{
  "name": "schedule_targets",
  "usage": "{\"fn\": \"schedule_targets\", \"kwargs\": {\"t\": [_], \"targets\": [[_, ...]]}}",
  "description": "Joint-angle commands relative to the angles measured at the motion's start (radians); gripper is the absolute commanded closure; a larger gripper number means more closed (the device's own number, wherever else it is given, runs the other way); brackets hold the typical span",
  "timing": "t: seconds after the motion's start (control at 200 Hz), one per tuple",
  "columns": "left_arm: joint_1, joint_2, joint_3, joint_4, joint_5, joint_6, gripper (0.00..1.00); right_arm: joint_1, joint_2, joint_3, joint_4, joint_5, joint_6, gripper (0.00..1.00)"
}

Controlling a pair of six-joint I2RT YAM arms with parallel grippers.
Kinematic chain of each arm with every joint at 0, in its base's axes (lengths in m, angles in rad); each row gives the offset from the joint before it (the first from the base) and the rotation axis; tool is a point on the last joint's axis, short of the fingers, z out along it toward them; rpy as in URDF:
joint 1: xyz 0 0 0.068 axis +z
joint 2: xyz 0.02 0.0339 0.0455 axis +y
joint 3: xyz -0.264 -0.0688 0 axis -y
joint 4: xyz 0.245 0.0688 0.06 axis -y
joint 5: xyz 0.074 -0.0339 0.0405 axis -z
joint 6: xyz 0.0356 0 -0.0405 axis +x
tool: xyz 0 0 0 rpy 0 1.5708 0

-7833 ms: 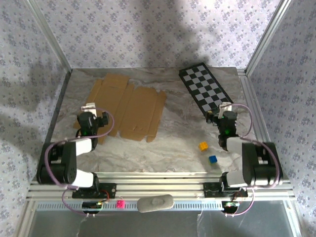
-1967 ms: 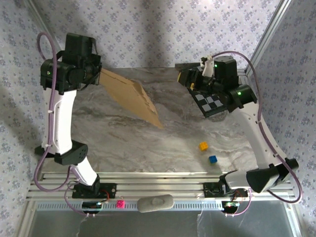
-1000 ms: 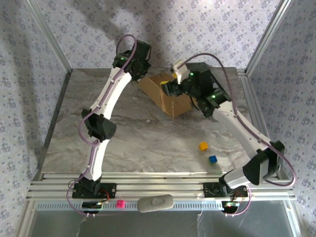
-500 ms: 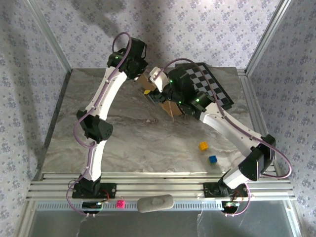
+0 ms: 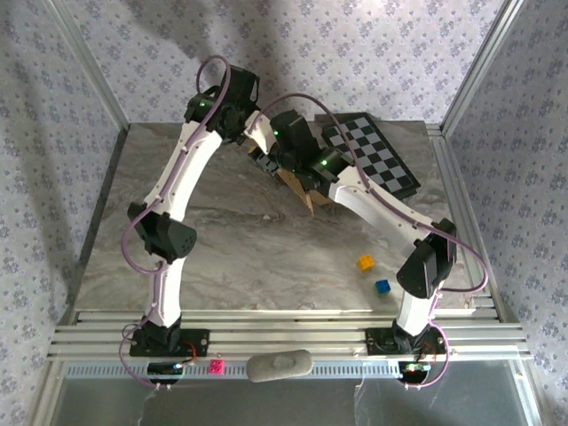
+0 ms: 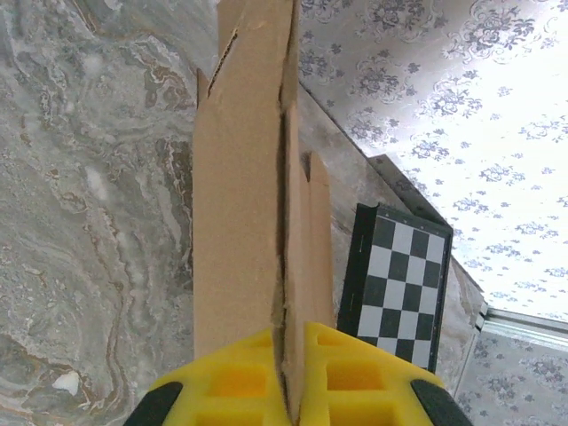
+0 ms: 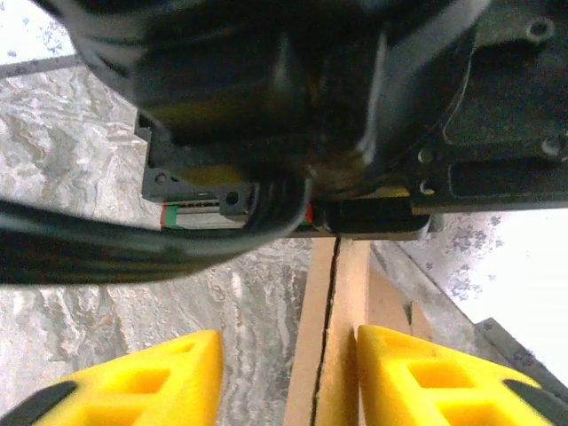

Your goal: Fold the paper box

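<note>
Where things stand: the paper box (image 5: 308,192) is held up on edge, just to the left of the checkered board (image 5: 373,155), with its lower corner down near the desk (image 5: 222,257). In the left wrist view it looks like two cardboard layers folded against each other, with a slit of a seam running up between them and the board peeking out behind on the right.

The left tool (image 6: 291,355) is pinched tight on the top edge of those layers, yellow pads pressed together with the cardboard sandwiched between. The right tool (image 7: 288,382) has its fingers spread apart and straddles the same doubled edge from the other side. The cardboard sits close against one finger with a clear gap to the other, so it's not gripping anything yet. The left arm's wrist is right in front of the right arm's camera, so the two are really crowded.

My read is that the step here is getting a second hold so a panel can be creased over. How I'd do it:

- Centre the right tool on the cardboard before closing, so it doesn't shove the sheet sideways.
- Grab one layer's flap if possible, not both layers, otherwise nothing can open up.
- Don't loosen the left pinch until the right one has bitten.
- Move slowly, since the wrists are near enough to bump.

The small yellow and blue cubes, nearer than the board, are well out of it.
</note>
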Motion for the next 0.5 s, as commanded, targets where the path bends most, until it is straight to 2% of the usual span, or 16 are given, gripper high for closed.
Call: {"fn": "schedule_targets", "kwargs": {"t": [0.0,0.145,0.165,0.2,0.24,0.315,0.355,0.395,0.495], "targets": [[0.002,-0.061,-0.006,0.024,0.034,0.02,1.0,0.0,0.011,0.039,-0.041,0.035,-0.001,0.7],[0.008,-0.079,-0.007,0.033,0.051,0.022,1.0,0.003,0.012,0.061,-0.042,0.044,-0.02,1.0],[0.01,-0.086,-0.006,0.037,0.051,0.025,0.96,0.006,0.008,0.063,-0.041,0.044,-0.025,1.0],[0.014,-0.101,-0.006,0.047,0.046,0.034,0.79,0.01,-0.001,0.064,-0.034,0.047,-0.031,1.0],[0.017,-0.122,-0.006,0.06,0.034,0.052,0.64,0.013,-0.011,0.064,-0.025,0.045,-0.035,1.0],[0.035,-0.18,-0.006,0.066,-0.026,0.098,0.27,0.015,-0.038,0.074,-0.004,0.022,-0.023,1.0],[0.049,-0.218,-0.013,0.061,-0.082,0.126,0.1,0.014,-0.052,0.085,-0.001,0.004,-0.01,1.0],[0.07,-0.267,-0.031,0.071,-0.128,0.167,0.06,0.014,-0.069,0.096,0.004,-0.02,0.003,1.0],[0.141,-0.394,-0.116,0.115,-0.212,0.209,0.06,0.012,-0.105,0.122,0.007,-0.089,0.052,1.0]]}}
